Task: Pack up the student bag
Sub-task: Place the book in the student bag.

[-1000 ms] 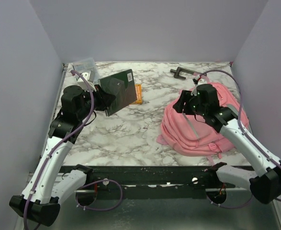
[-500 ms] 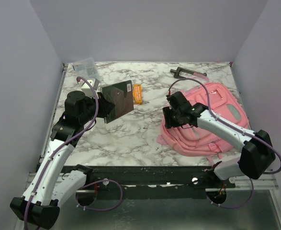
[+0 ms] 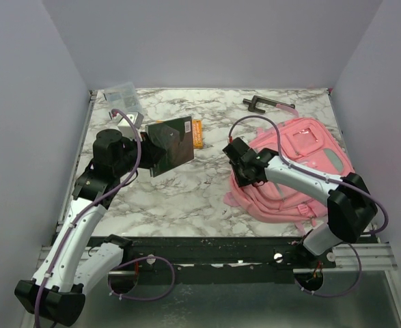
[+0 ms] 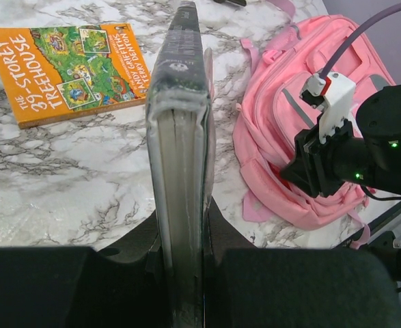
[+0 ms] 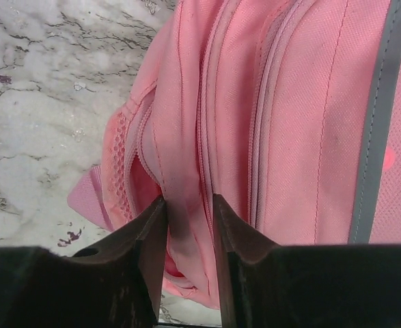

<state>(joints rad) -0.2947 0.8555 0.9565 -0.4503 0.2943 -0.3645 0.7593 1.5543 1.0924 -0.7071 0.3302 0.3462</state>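
Note:
The student bag (image 3: 302, 154) is a pink backpack with grey trim, lying flat at the right of the marble table. My right gripper (image 3: 248, 178) is at its left edge. In the right wrist view my right gripper (image 5: 188, 205) is part open around a fold of the student bag (image 5: 309, 102) beside a zipper seam, with fabric against both fingers. My left gripper (image 3: 149, 154) is shut on a dark book (image 3: 169, 142), held on edge above the table left of centre. The left wrist view shows the dark book (image 4: 180, 102) clamped in my left gripper (image 4: 181, 212).
An orange paperback (image 3: 197, 133) lies flat behind the dark book, its cover (image 4: 67, 72) facing up. A clear plastic packet (image 3: 123, 94) sits at the back left corner. A dark handled tool (image 3: 265, 104) lies at the back, behind the bag.
My right arm has come off the top of the bag to its left edge, and its jaws have narrowed onto a fold of fabric. My left arm shifted slightly with the dark book.

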